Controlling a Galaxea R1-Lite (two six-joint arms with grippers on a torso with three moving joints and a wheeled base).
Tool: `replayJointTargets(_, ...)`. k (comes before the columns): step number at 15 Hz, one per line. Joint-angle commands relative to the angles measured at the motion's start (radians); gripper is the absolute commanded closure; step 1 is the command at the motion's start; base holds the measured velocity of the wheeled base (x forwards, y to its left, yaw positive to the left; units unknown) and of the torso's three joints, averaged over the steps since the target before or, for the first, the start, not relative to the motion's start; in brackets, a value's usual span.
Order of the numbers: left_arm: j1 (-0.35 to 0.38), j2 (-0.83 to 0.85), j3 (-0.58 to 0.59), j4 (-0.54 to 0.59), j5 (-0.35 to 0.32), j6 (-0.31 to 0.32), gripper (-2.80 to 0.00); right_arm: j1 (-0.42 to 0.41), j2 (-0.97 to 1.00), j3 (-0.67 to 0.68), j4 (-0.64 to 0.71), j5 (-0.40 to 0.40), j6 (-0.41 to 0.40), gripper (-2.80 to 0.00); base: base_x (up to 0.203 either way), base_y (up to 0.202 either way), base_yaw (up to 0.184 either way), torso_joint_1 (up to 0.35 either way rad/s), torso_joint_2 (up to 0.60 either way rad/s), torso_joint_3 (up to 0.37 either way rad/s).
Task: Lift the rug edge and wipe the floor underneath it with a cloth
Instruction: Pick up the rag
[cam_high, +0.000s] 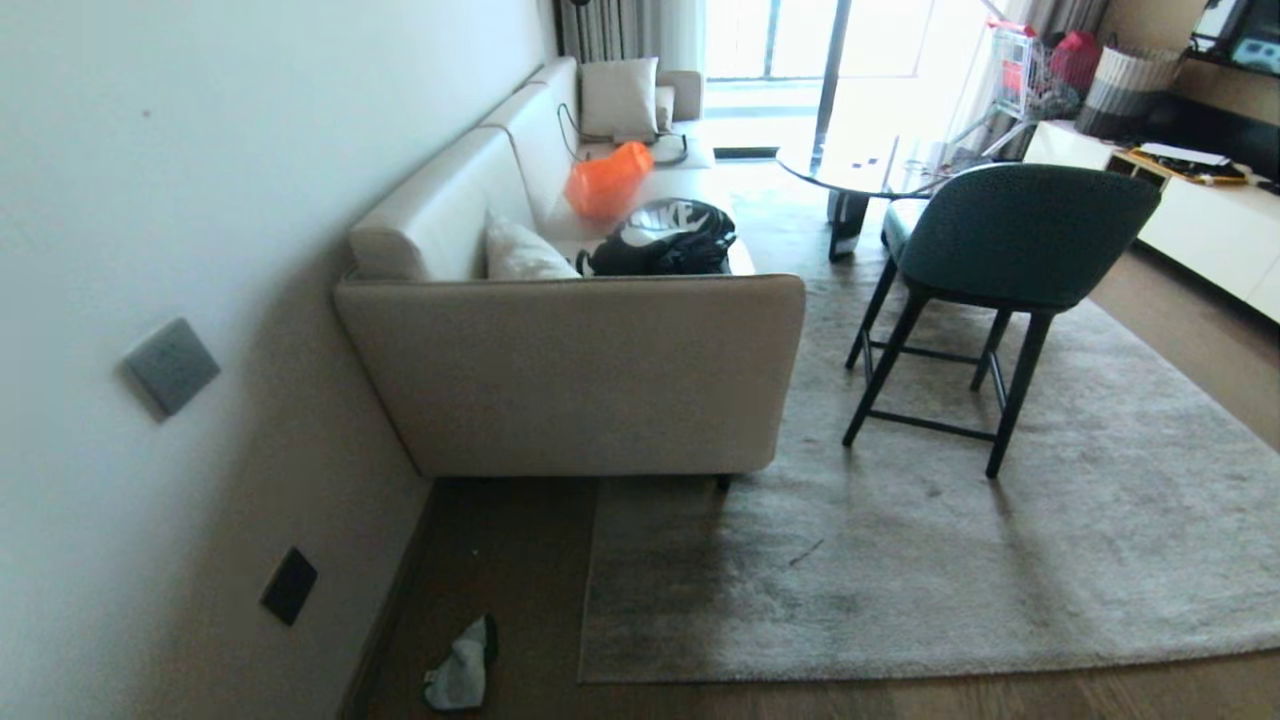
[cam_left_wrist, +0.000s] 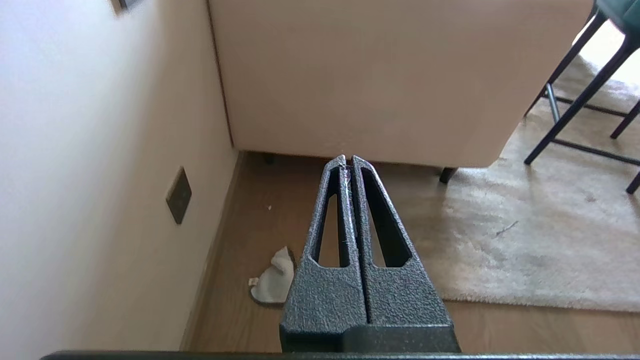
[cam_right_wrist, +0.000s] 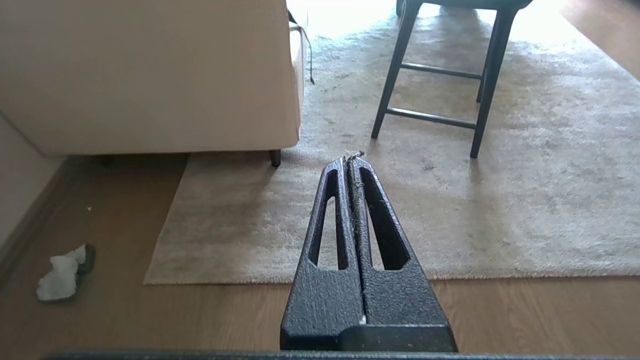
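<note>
Hanging above the floor (cam_left_wrist: 240, 320), the left end effector (cam_left_wrist: 348, 161) had its two dark, textured fingers pressed flat together with nothing between them, its tip aimed toward the foot of the beige sofa (cam_left_wrist: 380, 75). The right end effector (cam_right_wrist: 351, 161) was pressed together the same way and held nothing, its tip over the rug. Neither one appeared in the head view.

Nearest the left end effector lay the cloth (cam_left_wrist: 274, 282), a small pale crumpled rag on the bare wood floor just beside the skirting board of the wall (cam_high: 150, 200), apart from the rug. In the head view the cloth (cam_high: 462, 670) sat in the strip of floor between the wall and the rug's left border. It was bunched into a lump with its longer side running roughly along the wall.

The rug edge (cam_high: 900, 668) ran straight across the near side, lying flat on the planks, and met the left border at a square corner (cam_high: 583, 680) close to the cloth. From that corner the left border ran away toward the sofa, whose near leg stood on the rug.

Farther out, a dark green chair (cam_high: 1010, 240) with thin black legs stood on the rug. On the sofa seat lay a black bag (cam_high: 665, 240) with large white lettering that I took to be NIKE, though partly folded, and an orange bag (cam_high: 608, 182) behind it. A round glass worktop (cam_high: 860, 165) stood beyond the chair.
</note>
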Motion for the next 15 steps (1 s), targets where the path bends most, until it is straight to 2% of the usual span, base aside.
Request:
replayJointTargets(1,0.000,0.000,0.000,-0.001,0.000,-0.001,0.00,0.000,0.001,0.000,0.000,0.000,0.000,0.00,0.000,0.000,0.000,-0.072,0.47,0.387)
replayJointTargets(9,0.000,0.000,0.000,-0.001,0.000,-0.001,0.00,0.000,0.001,0.000,0.000,0.000,0.000,0.00,0.000,0.000,0.000,-0.018,0.44,0.419)
replayJointTargets(15,0.000,0.000,0.000,-0.001,0.000,-0.001,0.00,0.001,0.001,0.000,0.000,0.000,0.000,0.00,0.000,0.000,0.000,0.000,0.03,0.037)
